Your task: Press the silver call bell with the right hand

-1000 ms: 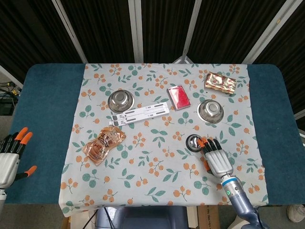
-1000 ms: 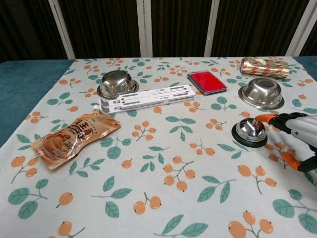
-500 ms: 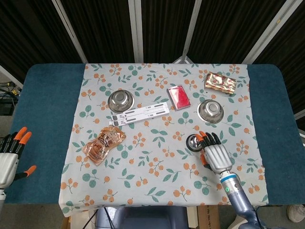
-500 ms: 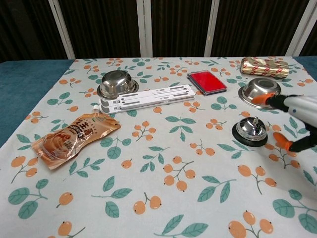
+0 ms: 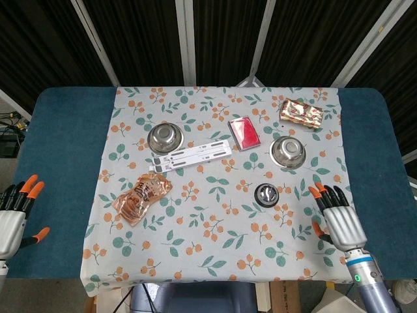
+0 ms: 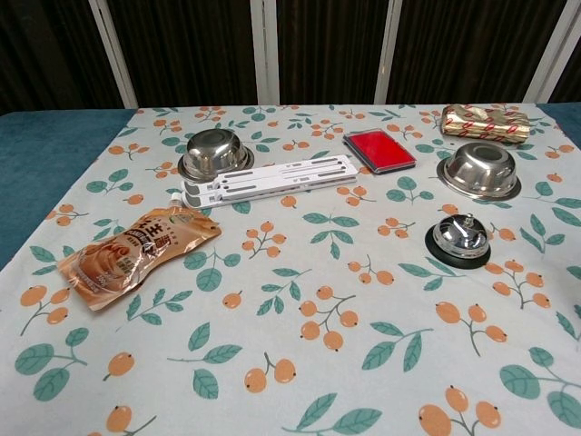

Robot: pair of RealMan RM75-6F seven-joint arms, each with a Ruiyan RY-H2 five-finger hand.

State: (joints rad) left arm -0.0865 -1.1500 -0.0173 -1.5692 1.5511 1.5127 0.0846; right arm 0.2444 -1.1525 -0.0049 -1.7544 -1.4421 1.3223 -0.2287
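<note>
The silver call bell [image 5: 266,194] [image 6: 460,238] on its black base stands on the floral cloth, right of centre, with nothing touching it. My right hand [image 5: 337,218] hovers well to the bell's right, near the cloth's right edge, fingers spread and empty; the chest view does not show it. My left hand [image 5: 14,216] stays at the far left over the blue table, fingers apart and holding nothing.
Two steel bowls [image 5: 164,137] [image 5: 288,151], a white folded stand [image 5: 191,155], a red flat case [image 5: 245,133], a gold wrapped packet [image 5: 301,112] and an orange snack pouch [image 5: 141,196] lie on the cloth.
My right hand has lifted off the bell and drawn back to the right, leaving the chest view. The bell stands uncovered. The left hand has barely moved.
</note>
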